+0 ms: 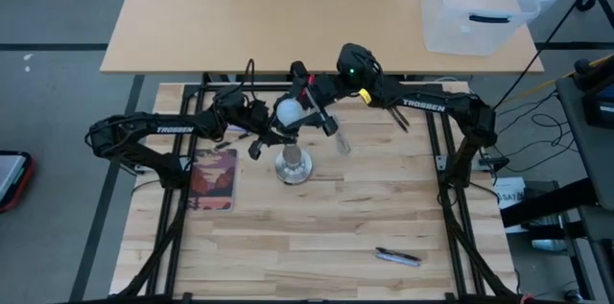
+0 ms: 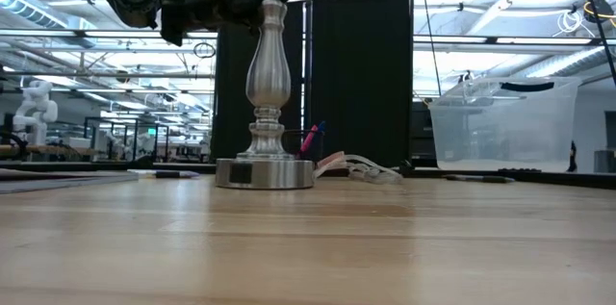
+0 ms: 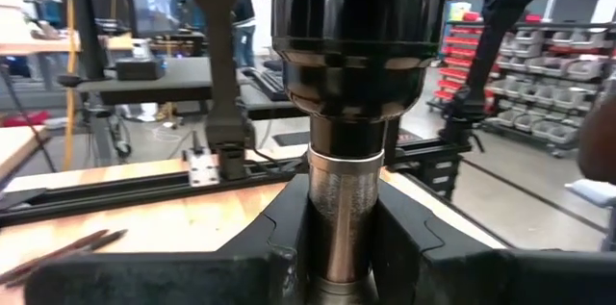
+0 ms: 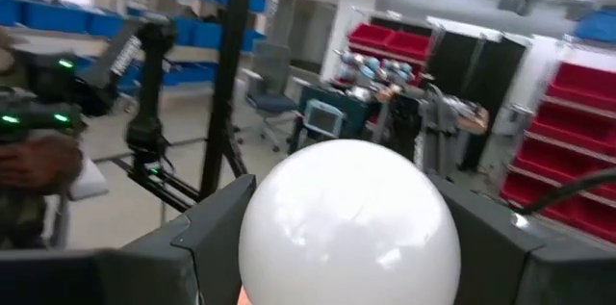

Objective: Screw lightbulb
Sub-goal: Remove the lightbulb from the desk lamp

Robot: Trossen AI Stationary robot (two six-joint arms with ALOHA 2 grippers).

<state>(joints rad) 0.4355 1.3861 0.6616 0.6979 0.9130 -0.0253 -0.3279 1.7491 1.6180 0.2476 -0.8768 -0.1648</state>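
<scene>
right pincer (image 4: 346,247) pinches the lightbulb (image 4: 348,223); left pincer (image 3: 332,257) pinches the socket stand (image 3: 345,218); clear bin (image 1: 480,7) behind.

The bulb (image 4: 348,223) is smooth frosted white glass with a soft sheen. The stand (image 2: 267,93) is polished silvery metal; its post (image 3: 344,218) looks finely brushed. The table (image 1: 317,237) is pale matt wood planks. At 1 o'clock from the stand a bin (image 1: 475,7) is clear plastic; at 9 o'clock a book (image 1: 213,178) has a glossy cover.
</scene>
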